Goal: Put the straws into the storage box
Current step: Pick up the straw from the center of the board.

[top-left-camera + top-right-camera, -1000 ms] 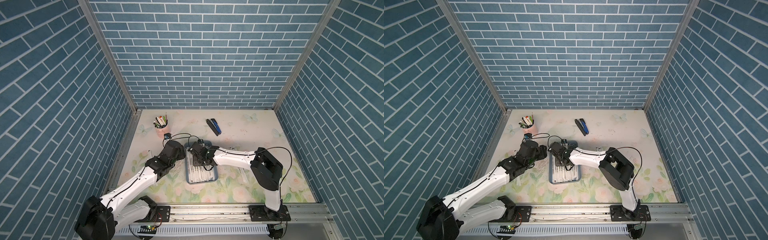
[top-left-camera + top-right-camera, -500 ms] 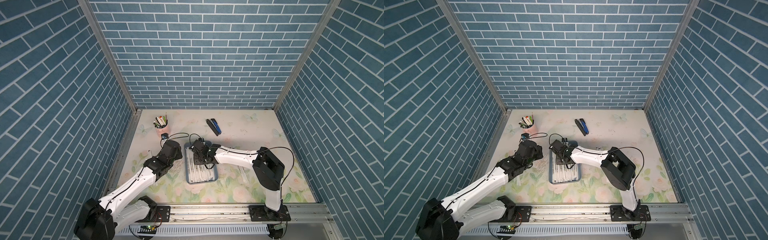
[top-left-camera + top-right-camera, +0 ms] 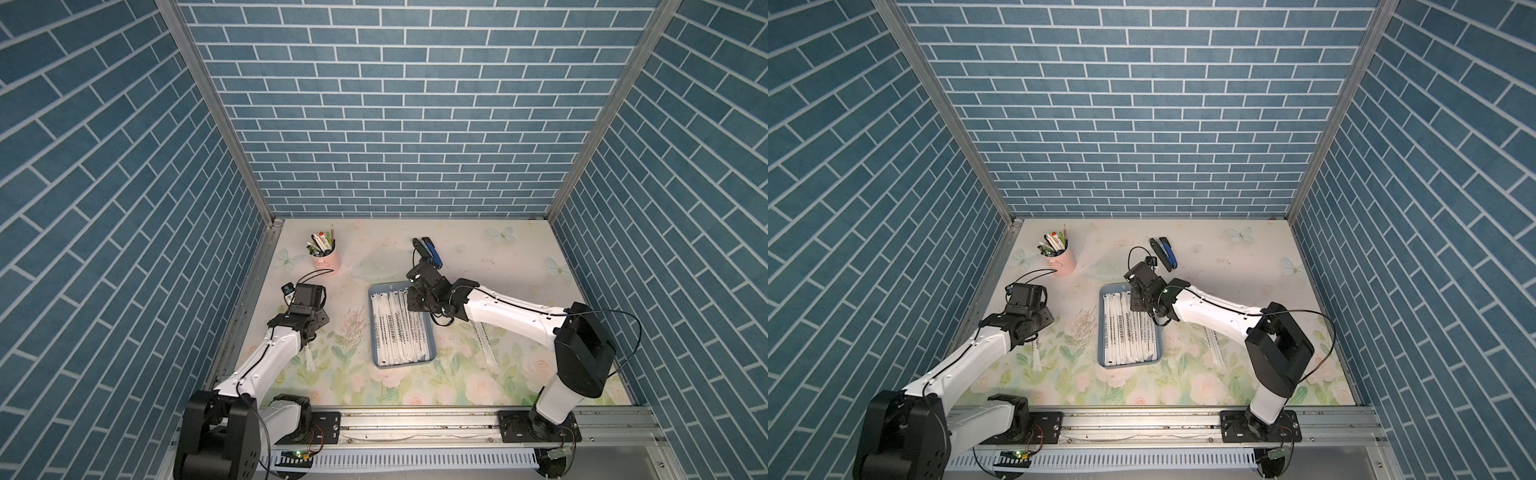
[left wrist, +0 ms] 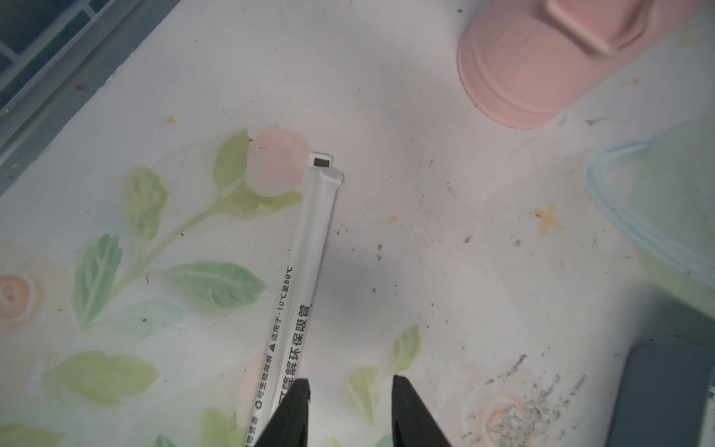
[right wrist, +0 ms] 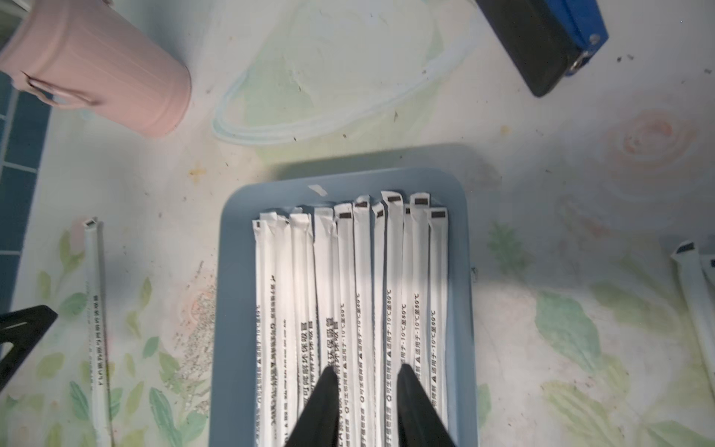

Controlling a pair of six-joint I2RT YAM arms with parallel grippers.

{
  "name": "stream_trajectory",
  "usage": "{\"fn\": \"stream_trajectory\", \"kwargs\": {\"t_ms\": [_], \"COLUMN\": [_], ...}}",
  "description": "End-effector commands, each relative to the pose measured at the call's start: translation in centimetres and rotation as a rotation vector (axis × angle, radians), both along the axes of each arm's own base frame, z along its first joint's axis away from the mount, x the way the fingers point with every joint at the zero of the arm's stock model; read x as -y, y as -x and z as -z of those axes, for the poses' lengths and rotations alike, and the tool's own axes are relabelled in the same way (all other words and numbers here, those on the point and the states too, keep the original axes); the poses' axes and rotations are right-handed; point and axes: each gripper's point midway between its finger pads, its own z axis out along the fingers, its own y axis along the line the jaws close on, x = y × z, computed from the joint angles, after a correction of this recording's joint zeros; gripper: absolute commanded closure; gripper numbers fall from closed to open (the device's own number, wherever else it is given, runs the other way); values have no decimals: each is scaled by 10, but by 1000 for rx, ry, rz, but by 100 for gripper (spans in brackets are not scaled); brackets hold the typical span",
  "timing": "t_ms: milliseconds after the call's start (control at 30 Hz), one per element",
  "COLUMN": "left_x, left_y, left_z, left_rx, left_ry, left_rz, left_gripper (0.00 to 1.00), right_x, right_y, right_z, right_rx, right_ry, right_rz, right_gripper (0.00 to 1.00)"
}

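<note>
Most straws (image 5: 363, 271) are lying side by side in the storage box (image 5: 232, 290) at mid-desk (image 3: 498, 266). The right pincer (image 5: 366, 373) is hanging over them, narrowly parted and gripping nothing. The left pincer (image 4: 350, 387) is also narrowly parted, with a loose straw (image 4: 309, 240) lying just outside its gap. The pink cup (image 4: 541, 65) is standing near. The stapler (image 5: 541, 42) is lying beyond the box, and two more straws (image 3: 484, 345) are lying by the right arm.

Left hand (image 4: 351, 381) fingers parted; straw (image 4: 313, 232) flat on floral mat (image 4: 464, 271) by one fingertip; pink cup (image 4: 541, 65) beyond
</note>
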Motion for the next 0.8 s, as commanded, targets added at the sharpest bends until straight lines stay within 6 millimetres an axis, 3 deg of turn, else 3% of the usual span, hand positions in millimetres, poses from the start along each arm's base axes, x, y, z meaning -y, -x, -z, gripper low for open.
{"fn": "stream_trajectory", "kwargs": {"t_ms": [0,300,767], "left_x": [-5,-10,-15], "left_y": [-1,-1,0], "left_z": [9,30,38], "left_rx": [-61,-144,-175], "left_ry": [-19,-17,-30], "left_rz": [29,43,25], "left_gripper": [64,66,64], "right_x": [1,20,21], "right_y": [0,0,-1], "right_z": [-5,-2,-3], "right_rx": [28,32,35], "right_ry": [-19,-30,-38], "right_rz": [-30,-3,-3], "right_gripper": [72,73,73]}}
